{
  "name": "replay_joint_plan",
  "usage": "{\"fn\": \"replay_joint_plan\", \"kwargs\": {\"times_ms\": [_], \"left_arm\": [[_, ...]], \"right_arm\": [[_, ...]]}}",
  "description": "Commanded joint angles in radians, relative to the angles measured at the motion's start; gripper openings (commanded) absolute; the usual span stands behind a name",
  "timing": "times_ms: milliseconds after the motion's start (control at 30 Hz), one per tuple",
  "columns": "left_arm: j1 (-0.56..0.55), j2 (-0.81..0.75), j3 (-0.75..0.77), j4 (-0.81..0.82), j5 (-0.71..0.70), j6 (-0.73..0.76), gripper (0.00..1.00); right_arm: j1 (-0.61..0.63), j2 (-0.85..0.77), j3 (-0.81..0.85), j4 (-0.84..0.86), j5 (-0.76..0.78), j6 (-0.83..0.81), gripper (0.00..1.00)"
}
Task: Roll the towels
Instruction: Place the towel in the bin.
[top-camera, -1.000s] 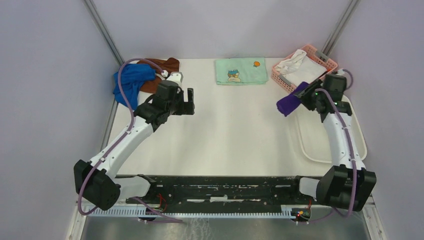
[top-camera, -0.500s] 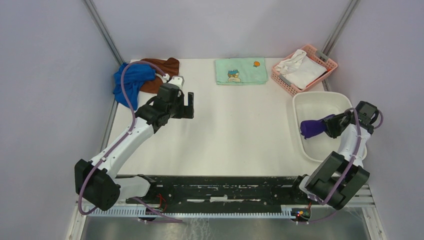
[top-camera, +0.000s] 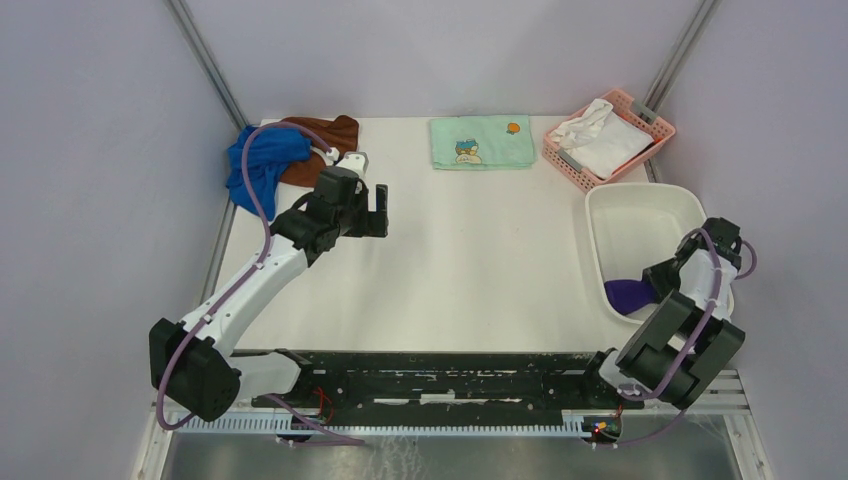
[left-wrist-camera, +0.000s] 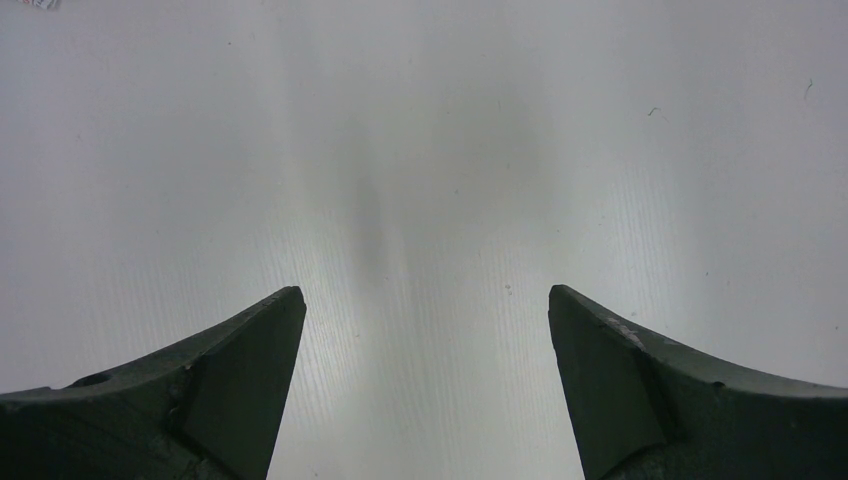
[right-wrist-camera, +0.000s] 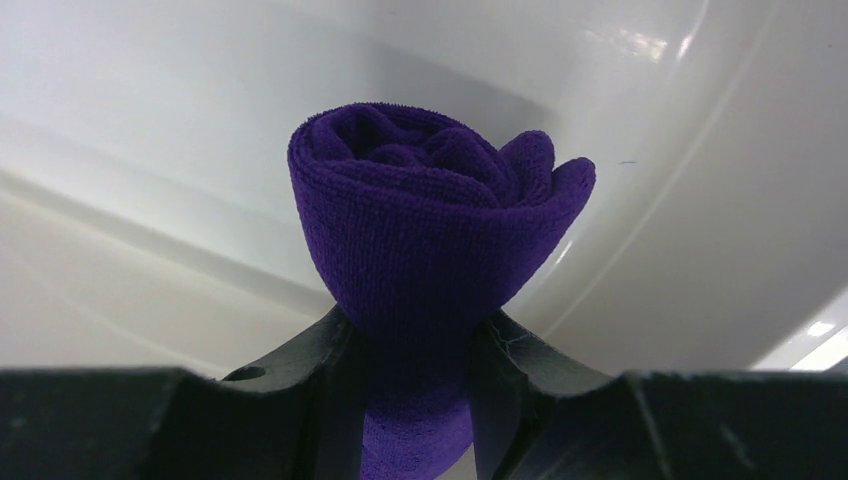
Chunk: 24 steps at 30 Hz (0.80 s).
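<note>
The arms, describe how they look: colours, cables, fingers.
The left arm and right arm share white link shells, black joints and black bases. A purple cable loops along each. The fingers are dark, tapering wedges.

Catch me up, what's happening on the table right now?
The right gripper is shut on the rolled purple towel, holding it at the near end of the white bin. The left gripper is open and empty over the table. The blue towel and brown towel lie bunched, unrolled, at the far left corner.

A robot lab cell: plain grey walls (top-camera: 90, 200), metal struts (top-camera: 207, 60), white table (top-camera: 470, 250).
</note>
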Motion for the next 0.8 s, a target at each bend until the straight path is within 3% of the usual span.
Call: {"fn": "replay_joint_plan", "kwargs": {"times_ms": [0, 367, 767], "left_arm": [[0.003, -0.032, -0.003, 0.03, 0.007, 0.039, 0.98], [0.002, -0.031, -0.004, 0.03, 0.0, 0.044, 0.98], [0.002, -0.034, -0.006, 0.031, -0.006, 0.044, 0.98]], "right_arm": [[-0.003, 0.041, -0.013, -0.015, 0.1, -0.025, 0.27], [-0.004, 0.103, -0.055, 0.001, 0.199, 0.003, 0.45], [-0.003, 0.016, -0.115, 0.043, 0.207, 0.039, 0.59]]}}
